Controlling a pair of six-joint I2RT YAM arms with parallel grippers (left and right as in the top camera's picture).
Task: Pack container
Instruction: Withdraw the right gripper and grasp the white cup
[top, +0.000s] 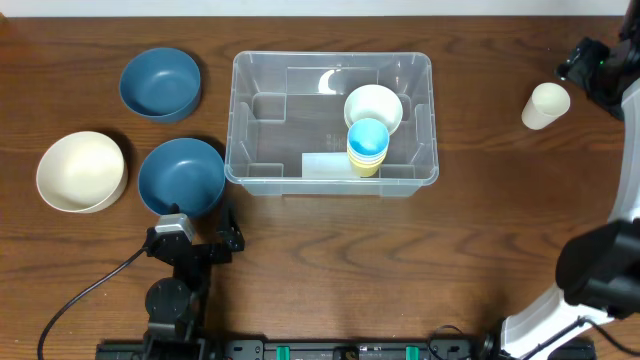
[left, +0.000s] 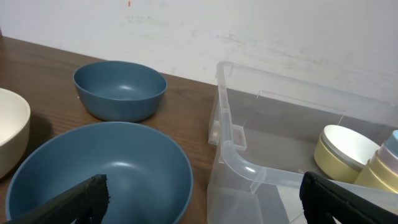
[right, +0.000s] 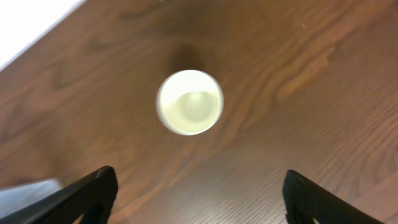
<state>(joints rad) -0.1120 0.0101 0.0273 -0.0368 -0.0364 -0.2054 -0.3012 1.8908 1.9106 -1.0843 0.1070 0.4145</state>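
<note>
Cream cup (right: 189, 102) stands upright on the worktop (top: 480, 220), well right of the container (top: 330, 56) at mid-worktop. Right claw (right: 199, 183) is spread above the cup: centre it, drop straight, pinch gently. Left claw (left: 202, 186) is spread too.

Clear plastic rectangular bin (top: 265, 135) in the middle.
Inside, small cream bowl (top: 373, 107) behind stacked cups (top: 367, 147); left of it, far blue bowl (top: 160, 83), near blue bowl (top: 181, 177), large cream bowl (top: 81, 171); right, cream cup (top: 545, 105).

You will find no readable text, brand, number or sign in any view; the pale label (top: 322, 164) on the clear container (top: 433, 120) shows no legible print from overhead.
</note>
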